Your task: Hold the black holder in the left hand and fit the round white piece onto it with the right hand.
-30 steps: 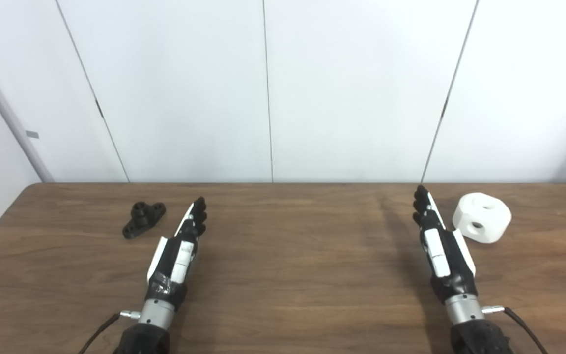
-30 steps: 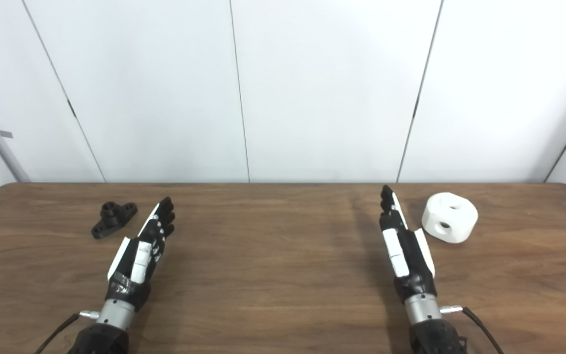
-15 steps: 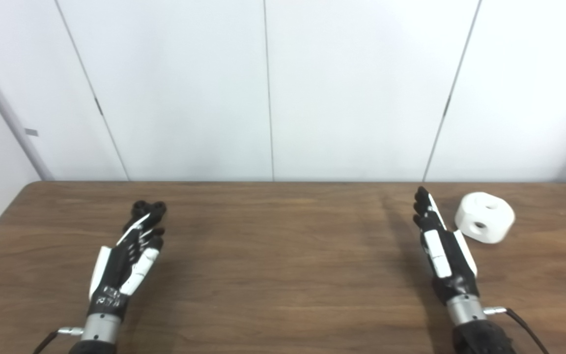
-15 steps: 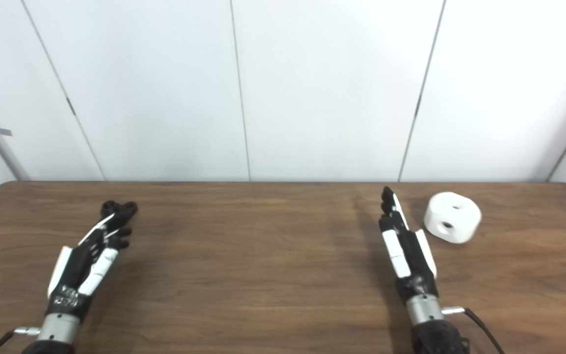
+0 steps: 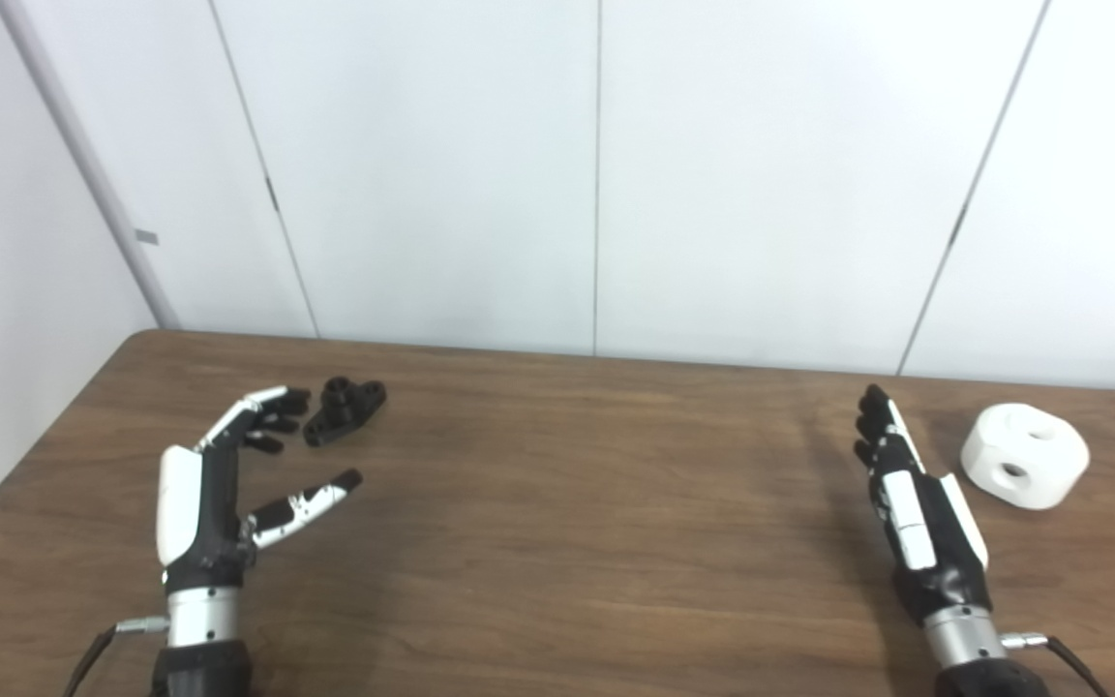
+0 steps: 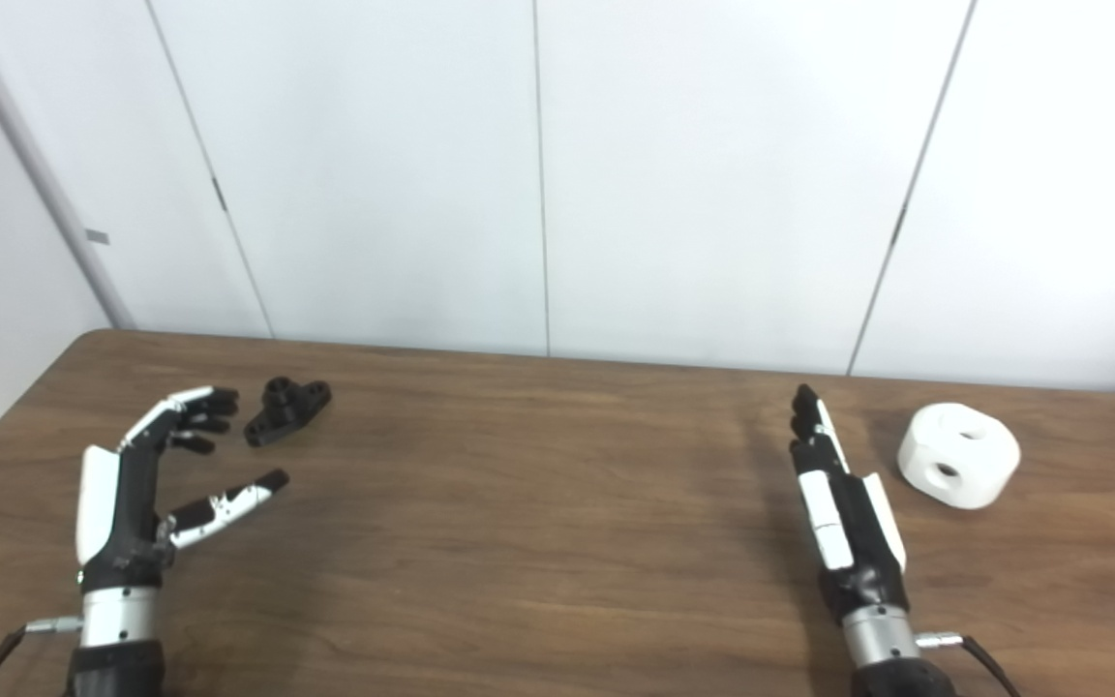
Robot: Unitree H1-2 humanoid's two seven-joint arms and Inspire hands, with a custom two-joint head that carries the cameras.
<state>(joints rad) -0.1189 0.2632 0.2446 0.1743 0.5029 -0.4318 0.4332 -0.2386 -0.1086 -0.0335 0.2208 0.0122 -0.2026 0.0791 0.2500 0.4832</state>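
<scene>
White wall panels with vertical seams are seen behind a wood-grain table, whose far left corner is in frame.

Right hand: laid out over the table on the right side, fingers stretched straight and held close together, pointed at the wall, nothing gripped. Edge-on view, so it is read as an empty, extended hand rather than a closed one.

Left hand: raised on the left side, fingers spread and slightly curled, thumb stuck out to the right, nothing held. Fingertips are placed just beside the black holder, a small gap visible, no contact.

Round white piece: set on the table near the far right, just beyond and to the right of the right hand, not touched. Two holes are visible, one on top and one on the side.

Black holder: lying on the table near the far left, well apart from the white piece.
</scene>
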